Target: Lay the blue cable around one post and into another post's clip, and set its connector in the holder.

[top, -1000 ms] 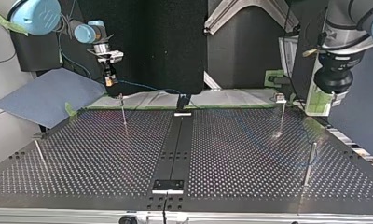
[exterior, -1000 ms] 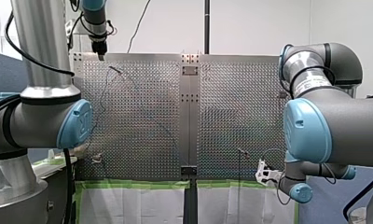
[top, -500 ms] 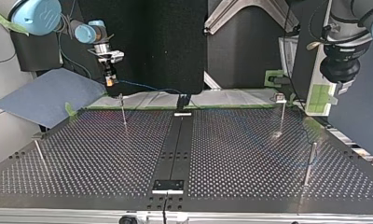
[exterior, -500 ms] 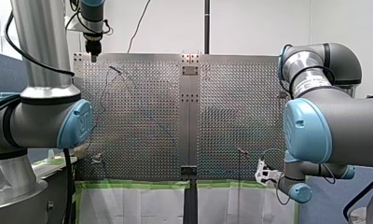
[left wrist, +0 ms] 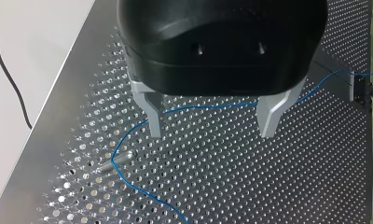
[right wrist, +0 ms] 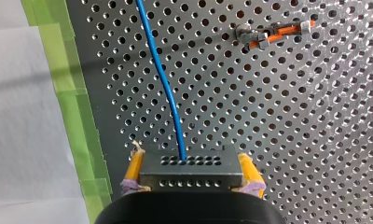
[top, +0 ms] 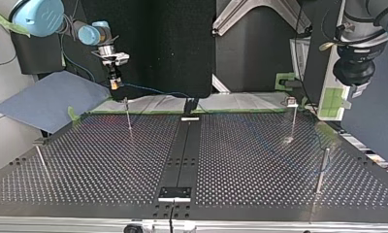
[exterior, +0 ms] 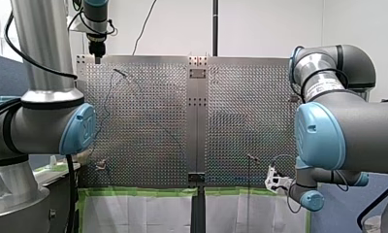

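Right gripper is pinching the grey connector between its yellow pads. The blue cable runs off it across the perforated table, beside the orange-clipped post. Far end: left gripper hangs spread wide (touching nothing) above the cable's bend by a bare post. I'd pull gently, keeping light tension.

Beyond the perforated table, in the front view, a plain white wall, evenly lit. Against it a dark upright pole and a thin black cord hanging loose. Along the table's near edge, green tape bordering white sheeting. In the top view, behind the table, a black panel, pale metal struts, and at the left a grey-blue sheet beside the table.
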`<action>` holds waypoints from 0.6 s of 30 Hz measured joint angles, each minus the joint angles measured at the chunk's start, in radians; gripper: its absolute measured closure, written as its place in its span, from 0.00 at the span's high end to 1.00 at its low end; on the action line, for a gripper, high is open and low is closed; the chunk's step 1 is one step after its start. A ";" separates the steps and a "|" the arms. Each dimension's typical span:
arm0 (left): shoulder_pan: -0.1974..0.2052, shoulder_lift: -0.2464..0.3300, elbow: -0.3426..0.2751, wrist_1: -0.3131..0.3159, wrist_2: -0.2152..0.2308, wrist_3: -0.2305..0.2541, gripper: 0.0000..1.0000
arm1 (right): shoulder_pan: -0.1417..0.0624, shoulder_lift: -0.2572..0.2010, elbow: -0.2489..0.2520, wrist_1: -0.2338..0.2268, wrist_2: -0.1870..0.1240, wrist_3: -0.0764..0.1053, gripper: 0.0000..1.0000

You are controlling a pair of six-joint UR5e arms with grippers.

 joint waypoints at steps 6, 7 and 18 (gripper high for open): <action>0.000 0.000 0.000 0.001 0.001 0.001 0.98 | 0.001 0.000 0.000 0.001 0.000 0.000 0.00; 0.000 0.000 0.000 0.002 0.001 0.001 0.98 | 0.001 0.000 0.000 0.001 0.000 0.000 0.00; -0.004 0.000 0.000 0.029 0.042 -0.001 0.98 | 0.002 0.000 -0.002 0.002 0.000 0.000 0.00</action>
